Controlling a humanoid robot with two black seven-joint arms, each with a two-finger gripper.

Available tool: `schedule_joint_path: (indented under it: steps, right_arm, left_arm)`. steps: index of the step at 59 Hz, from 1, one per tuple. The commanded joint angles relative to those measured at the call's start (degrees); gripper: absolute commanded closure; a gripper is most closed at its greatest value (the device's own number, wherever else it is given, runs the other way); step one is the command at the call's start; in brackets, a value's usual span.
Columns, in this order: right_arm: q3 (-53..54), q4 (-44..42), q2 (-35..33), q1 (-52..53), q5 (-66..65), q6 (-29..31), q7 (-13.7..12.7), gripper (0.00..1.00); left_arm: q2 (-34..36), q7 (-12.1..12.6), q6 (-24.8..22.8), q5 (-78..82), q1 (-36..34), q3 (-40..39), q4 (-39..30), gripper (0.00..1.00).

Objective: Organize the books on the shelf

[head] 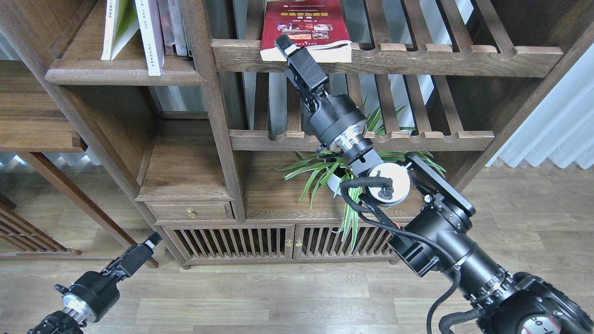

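The dark red book (306, 21) with small photos lies flat on the upper slatted rack, its front edge overhanging the rail. My right gripper (285, 44) reaches up in front of the book's front left corner; its fingers overlap, so I cannot tell their state or whether they touch the book. On the solid dark-brown shelf (125, 74) at the upper left, a white and yellow-green book (118, 28) leans against a white book (151, 39), with several thin books behind. My left gripper (149, 243) hangs low at the lower left, far from the books and holding nothing visible.
A potted green plant (385, 160) stands on the lower board, just behind my right forearm. The notched rack rails (417, 58) cross above and below my right wrist. A small drawer (190, 211) and slatted cabinet doors (232, 241) are below, with wooden floor in front.
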Motion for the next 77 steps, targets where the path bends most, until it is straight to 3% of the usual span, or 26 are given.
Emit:
schedule_joint_path:
  steps: [1,77]
  right_arm:
    - [0.2,-0.4,0.0,0.2,0.0,-0.2,-0.1,0.02]
    - [1.5,-1.4,0.0,4.4,0.1,-5.5,-0.2,0.03]
  left_arm:
    - [0.0,0.0,0.0,0.1,0.0,0.0,0.0,0.01]
    - [-0.7,0.1,0.0,0.2,-1.3,0.7,-0.3,0.01]
